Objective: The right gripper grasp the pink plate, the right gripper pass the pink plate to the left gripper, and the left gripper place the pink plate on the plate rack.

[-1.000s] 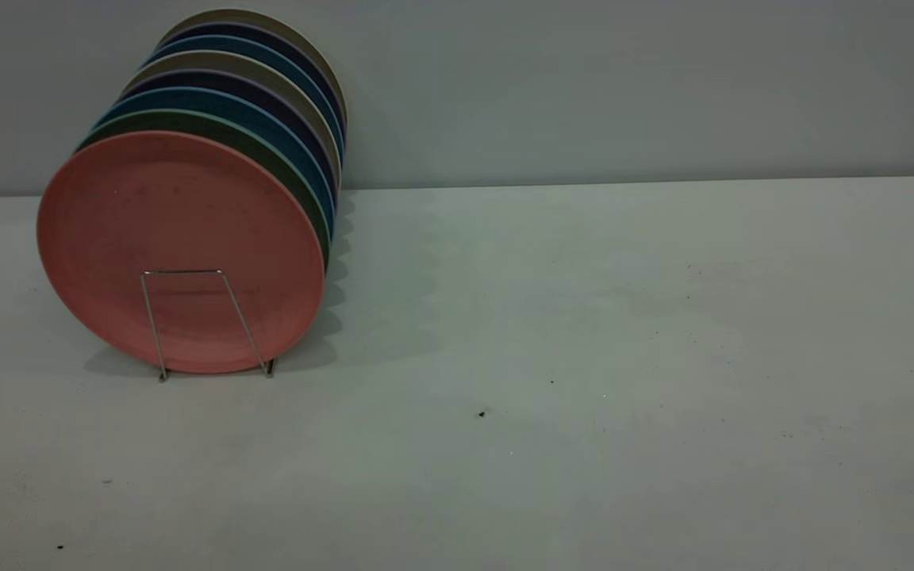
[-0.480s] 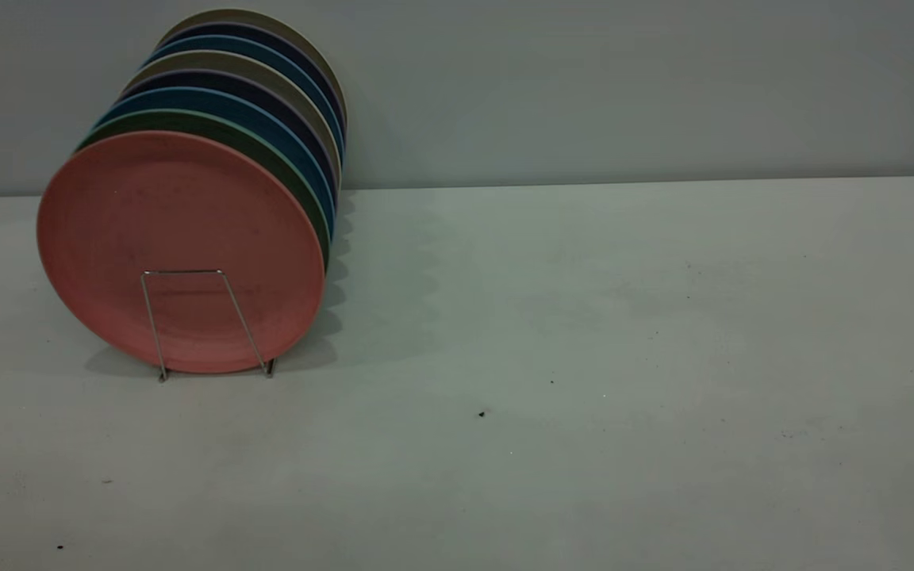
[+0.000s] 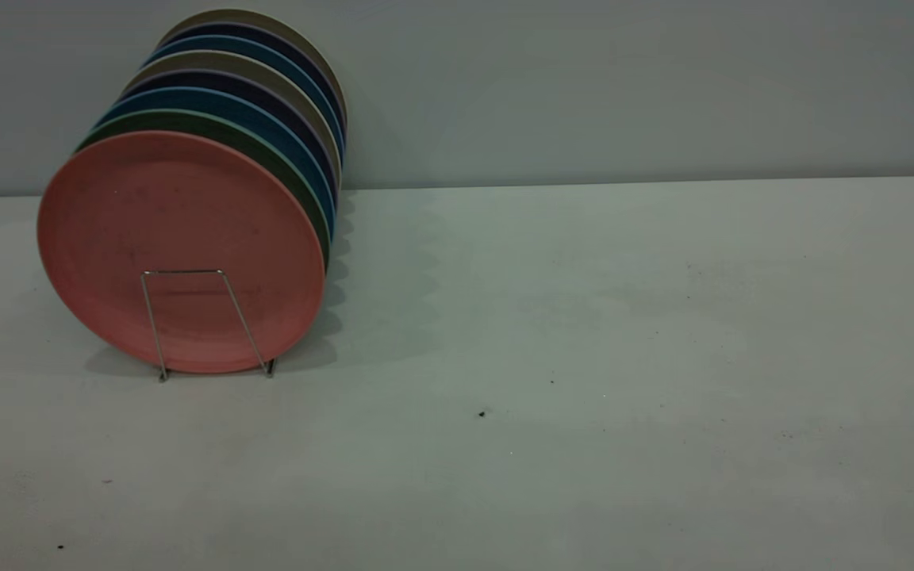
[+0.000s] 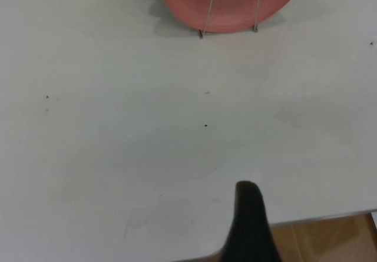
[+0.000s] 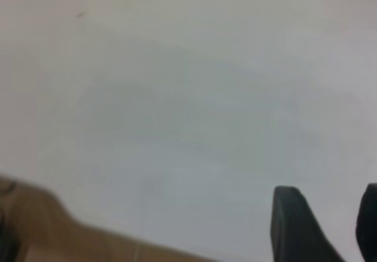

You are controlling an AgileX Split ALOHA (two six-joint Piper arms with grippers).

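At the table's (image 3: 584, 317) left end, the pink plate (image 3: 179, 246) stood foremost in the plate rack (image 3: 187, 317), hiding most of the other plates (image 3: 266, 87). Only one left gripper (image 4: 250, 226) fingertip showed, its state untellable; the right gripper (image 5: 330, 221) hung parted, empty.

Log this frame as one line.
pink plate: upright in plate rack, frontmost | left gripper: off the plate | right gripper: open, empty

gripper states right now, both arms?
Left gripper: one finger in view over the table edge, holding nothing visible; state cannot be told.
Right gripper: open, empty, above bare table.
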